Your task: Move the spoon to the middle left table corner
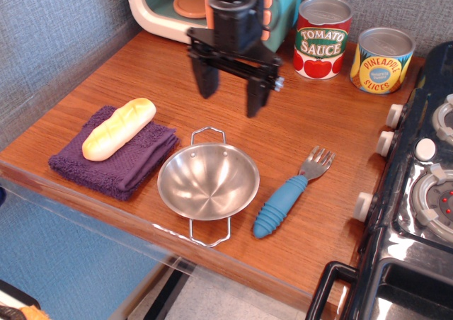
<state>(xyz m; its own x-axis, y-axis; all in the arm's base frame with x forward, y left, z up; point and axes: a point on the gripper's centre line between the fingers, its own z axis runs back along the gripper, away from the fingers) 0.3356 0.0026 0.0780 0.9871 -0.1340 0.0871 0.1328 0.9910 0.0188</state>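
Observation:
The spoon [289, 194] lies flat on the wooden table [297, 115] near the front right, blue ribbed handle toward the front, silver tined head toward the stove. My gripper [230, 102] hangs open and empty above the table's middle, behind the steel bowl [208, 181] and to the upper left of the spoon, well apart from it.
A bread roll [119, 127] rests on a folded purple cloth [113, 153] at the left. A toy microwave [180, 5] stands at the back, with a tomato sauce can [322, 37] and a pineapple can [382, 59] beside it. A black stove [417, 192] borders the right side.

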